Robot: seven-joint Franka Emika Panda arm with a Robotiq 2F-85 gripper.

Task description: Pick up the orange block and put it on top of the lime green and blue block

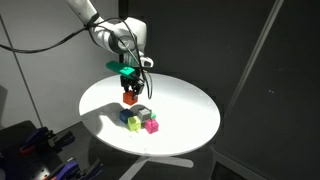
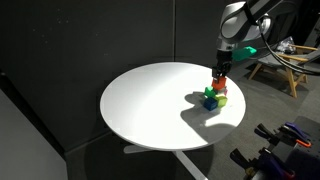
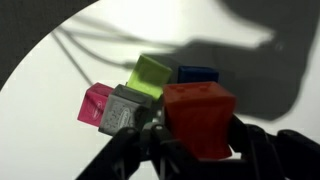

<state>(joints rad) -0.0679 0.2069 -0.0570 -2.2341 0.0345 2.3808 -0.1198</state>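
My gripper (image 3: 200,140) is shut on the orange block (image 3: 199,118) and holds it in the air just above the cluster of cubes. In the wrist view the lime green cube (image 3: 154,75) and the blue cube (image 3: 198,74) lie side by side beyond the orange block. In an exterior view the gripper (image 1: 130,92) hangs over the lime green cube (image 1: 134,124) with the orange block (image 1: 130,97) in its jaws. In an exterior view the orange block (image 2: 217,85) sits above the green cube (image 2: 222,99) and blue cube (image 2: 209,102).
A grey cube (image 3: 122,112) and a magenta-pink cube (image 3: 95,103) touch the cluster. All stand on a round white table (image 1: 190,115), near its edge (image 2: 235,112) in an exterior view. Dark panels stand behind; equipment sits on the floor.
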